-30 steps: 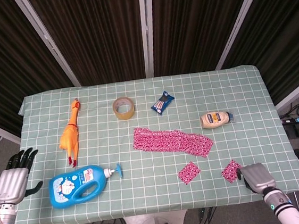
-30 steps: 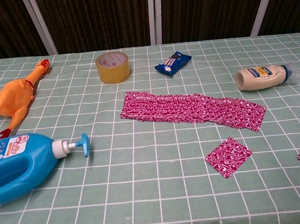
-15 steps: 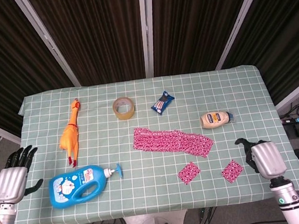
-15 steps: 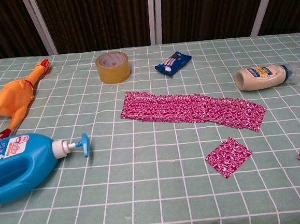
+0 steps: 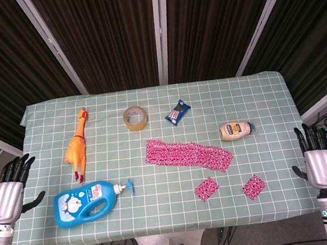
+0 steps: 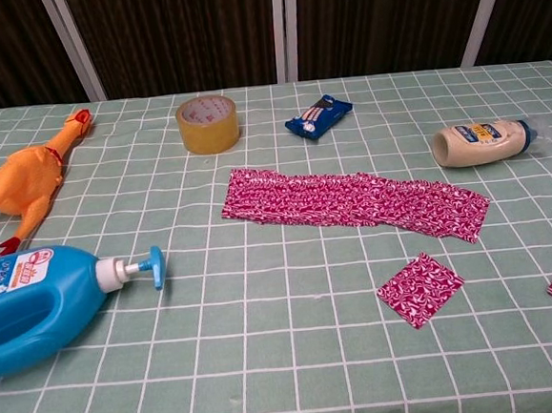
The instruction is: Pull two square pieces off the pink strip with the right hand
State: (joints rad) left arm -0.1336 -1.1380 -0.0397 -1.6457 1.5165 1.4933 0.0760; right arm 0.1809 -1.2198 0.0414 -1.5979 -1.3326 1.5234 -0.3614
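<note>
**Two squares lie loose on the tabletop, both hands empty at the edges**

While the head view shows the whole tabletop [image 5: 265, 88], the right hand [image 5: 322, 166] sits at the lower right of the frame, off the cloth's edge, fingers straight and apart, holding nothing. At the lower left the left hand [image 5: 4, 198] is likewise spread and empty. In mid-frame the pink strip [image 5: 188, 154] lies flat, and below it, well apart from it, lie two square pieces [image 5: 206, 188] and [image 5: 253, 187]. By that layout the pulling looks done; if another square were wanted, a clean pull would call for pinching only the strip's end corner and peeling low along the cloth so the strip does not drag.

From the chest view neither hand shows. Across the middle runs the pink strip [image 6: 352, 203], with one square piece [image 6: 419, 289] below its right end and the other cut by the right edge. As for containers, the blue pump bottle [image 6: 35, 302] lies on its side at lower left and the squeeze bottle [image 6: 481, 142] on its side at right; their contents cannot be seen.
</note>
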